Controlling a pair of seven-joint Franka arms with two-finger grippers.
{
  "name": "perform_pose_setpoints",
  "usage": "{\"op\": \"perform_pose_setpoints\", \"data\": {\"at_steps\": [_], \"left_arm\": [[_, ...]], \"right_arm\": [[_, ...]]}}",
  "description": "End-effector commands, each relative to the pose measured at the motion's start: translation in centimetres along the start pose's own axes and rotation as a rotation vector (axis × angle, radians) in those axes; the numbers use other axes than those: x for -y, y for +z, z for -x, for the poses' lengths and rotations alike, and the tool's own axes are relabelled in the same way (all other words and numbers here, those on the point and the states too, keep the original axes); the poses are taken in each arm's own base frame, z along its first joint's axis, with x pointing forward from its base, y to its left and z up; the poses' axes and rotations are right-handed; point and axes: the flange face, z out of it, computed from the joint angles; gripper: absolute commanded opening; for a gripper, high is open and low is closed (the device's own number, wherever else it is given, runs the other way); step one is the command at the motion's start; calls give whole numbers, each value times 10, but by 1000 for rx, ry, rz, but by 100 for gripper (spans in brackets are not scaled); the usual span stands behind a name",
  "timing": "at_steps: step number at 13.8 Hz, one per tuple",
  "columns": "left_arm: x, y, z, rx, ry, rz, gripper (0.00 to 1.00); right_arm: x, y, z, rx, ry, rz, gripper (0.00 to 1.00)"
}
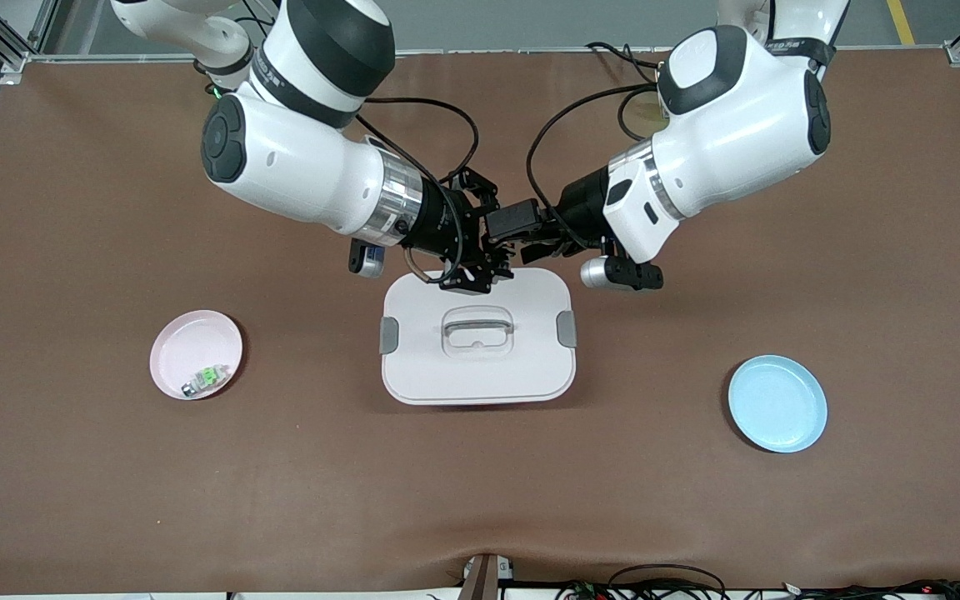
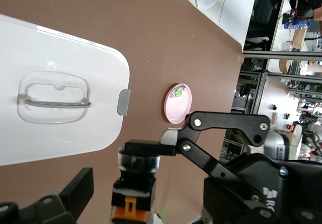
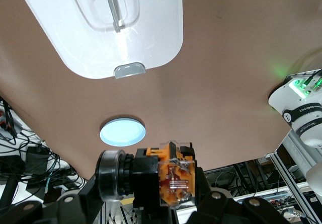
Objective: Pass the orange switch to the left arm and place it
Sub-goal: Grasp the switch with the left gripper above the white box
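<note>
Orange-backed, the orange switch (image 3: 163, 176) is sitting clamped in my right gripper (image 1: 480, 265) above the box (image 1: 477, 379); its long axis is pointing into my left gripper (image 1: 530, 243), whose jaws are standing apart, flanking it.

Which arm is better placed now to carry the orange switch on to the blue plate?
Right: its tool holds the orange switch above the box, and the blue plate lies at its end.
</note>
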Motion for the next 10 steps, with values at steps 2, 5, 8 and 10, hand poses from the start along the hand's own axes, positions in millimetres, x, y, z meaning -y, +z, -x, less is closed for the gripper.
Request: {"op": "perform_pose_setpoints", "data": {"at_steps": [2,5,8,10], "left_arm": [[9,5,-8,-9,103,-19,100],[10,7,-10,-8,116,-19,100],[11,5,-11,-10,116,-18,100],[12,6,-11,-9,113,-19,58]], "right_arm": [[-7,-2,19,16,-5,-31,0],[-7,-3,21,22,-10,-36,0],[-3,-5,18,23,-4,-41,0],[-4,-6,20,32,-8,-51,0]]}}
